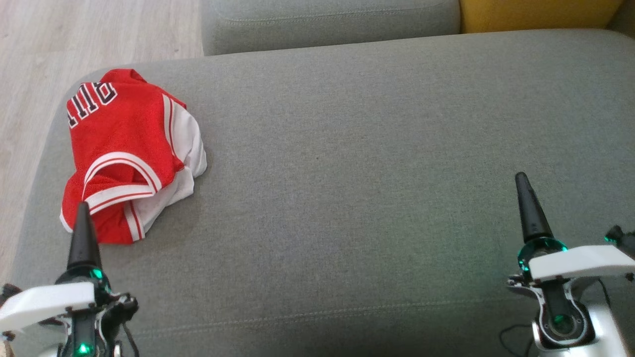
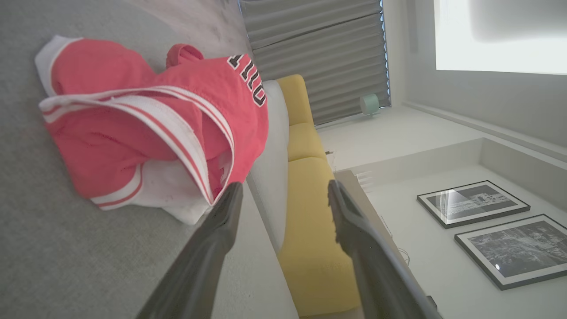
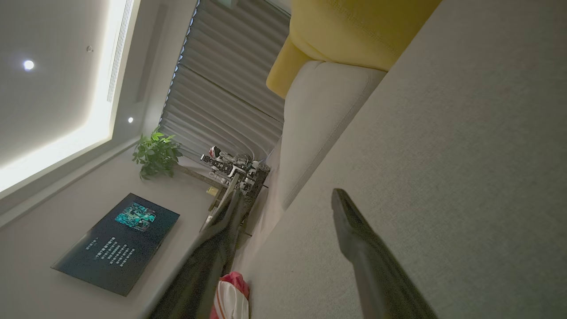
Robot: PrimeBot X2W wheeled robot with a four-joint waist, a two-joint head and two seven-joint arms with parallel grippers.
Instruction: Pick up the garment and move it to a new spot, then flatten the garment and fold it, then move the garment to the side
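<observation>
The garment (image 1: pixel 126 153) is a red jersey with white trim and dark lettering, lying crumpled at the left end of the grey sofa seat (image 1: pixel 357 163). My left gripper (image 1: pixel 82 209) hovers at the garment's near edge, its fingers seen edge-on. In the left wrist view the left gripper (image 2: pixel 283 188) stands open with nothing between its fingers, and the garment (image 2: pixel 133 128) bunches just beyond one fingertip. My right gripper (image 1: pixel 522 181) is over bare seat far to the right, well apart from the garment. It is open too (image 3: pixel 287 195), with a bit of the garment (image 3: pixel 230 299) low behind it.
A grey back cushion (image 1: pixel 327 22) and a yellow cushion (image 1: pixel 536 12) run along the far side of the seat. Wooden floor (image 1: pixel 74 39) lies past the seat's rounded left edge, close to the garment. Wide bare seat stretches between the two grippers.
</observation>
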